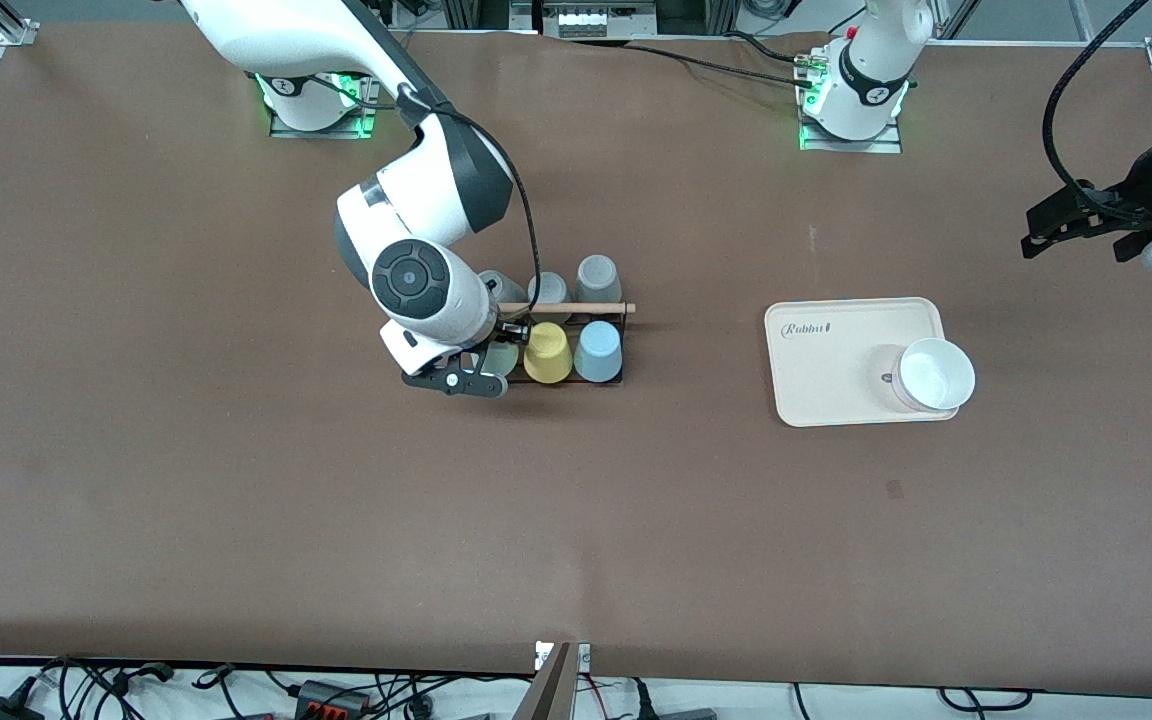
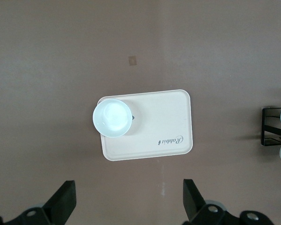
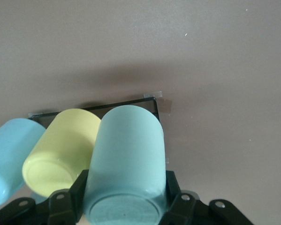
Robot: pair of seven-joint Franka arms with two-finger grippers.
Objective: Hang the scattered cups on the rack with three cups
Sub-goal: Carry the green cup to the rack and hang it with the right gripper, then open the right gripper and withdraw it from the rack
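Note:
The black wire rack point(image 1: 624, 345) with a wooden rod point(image 1: 576, 308) stands mid-table. A light blue cup point(image 1: 597, 350) and a yellow cup point(image 1: 547, 352) sit upside down on its nearer row. My right gripper point(image 1: 481, 368) is shut on the mint green cup point(image 1: 501, 357) and holds it beside the yellow cup at the rack's end toward the right arm. In the right wrist view the fingers point(image 3: 81, 187) clasp the mint cup point(image 3: 126, 150) over the rack's frame point(image 3: 131, 101); its peg is hidden. My left gripper point(image 1: 1081, 240) waits open and empty over the table at the left arm's end.
Three grey cups point(image 1: 598, 278) sit on the rack's farther row. A beige tray point(image 1: 836, 360) with a white bowl point(image 1: 933, 375) on it lies toward the left arm's end. It also shows in the left wrist view point(image 2: 163, 117), with the bowl point(image 2: 113, 117).

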